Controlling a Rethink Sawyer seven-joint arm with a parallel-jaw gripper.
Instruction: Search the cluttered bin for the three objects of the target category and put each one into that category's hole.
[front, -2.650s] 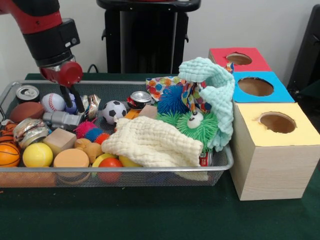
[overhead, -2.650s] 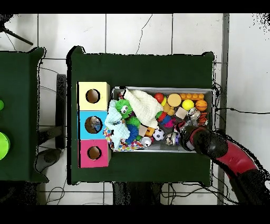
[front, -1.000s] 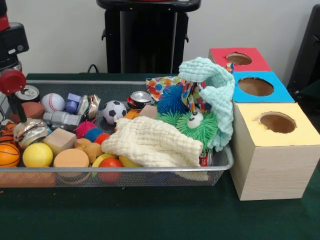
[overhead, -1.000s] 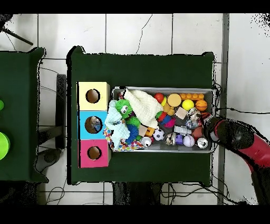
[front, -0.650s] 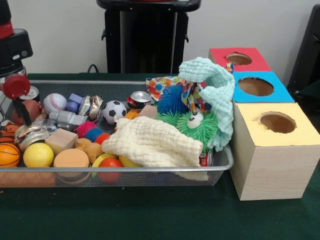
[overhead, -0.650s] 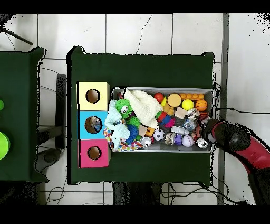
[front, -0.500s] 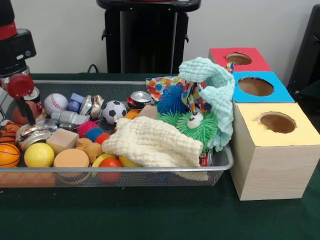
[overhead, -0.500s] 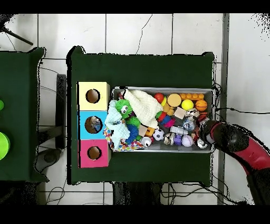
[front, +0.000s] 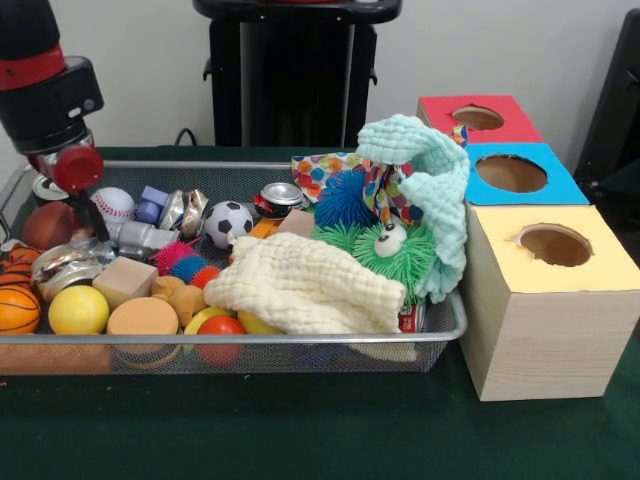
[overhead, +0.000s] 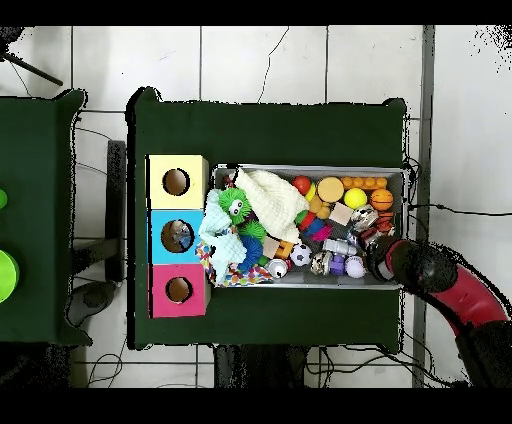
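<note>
A wire mesh bin (front: 240, 338) holds mixed clutter. At its left end lie a baseball (front: 117, 203), a brown football (front: 44, 225), a basketball (front: 17, 310), a yellow ball (front: 77, 310) and crushed cans (front: 60, 262). A soccer ball (front: 228, 222) and an upright can (front: 279, 198) sit mid-bin. My gripper (front: 100, 215) reaches down into the left end, between the football and the baseball, just above a grey metal piece (front: 140, 238). In the overhead view the gripper (overhead: 378, 258) is at the bin's (overhead: 320, 167) lower right corner. Three boxes with holes stand beside the bin: red (front: 478, 118), blue (front: 512, 172), yellow (front: 555, 245).
A cream cloth (front: 305, 285), a mint cloth (front: 425, 160) and a patterned cloth (front: 320, 170) cover the bin's right half, over blue (front: 345, 200) and green (front: 385, 250) spiky toys. Wooden blocks (front: 125, 280) and a red ball (front: 222, 328) lie near the front rim.
The gripper went from beside the baseball to the bin's far left end, then came back a little right toward the baseball. The grey piece and crushed cans shifted slightly.
</note>
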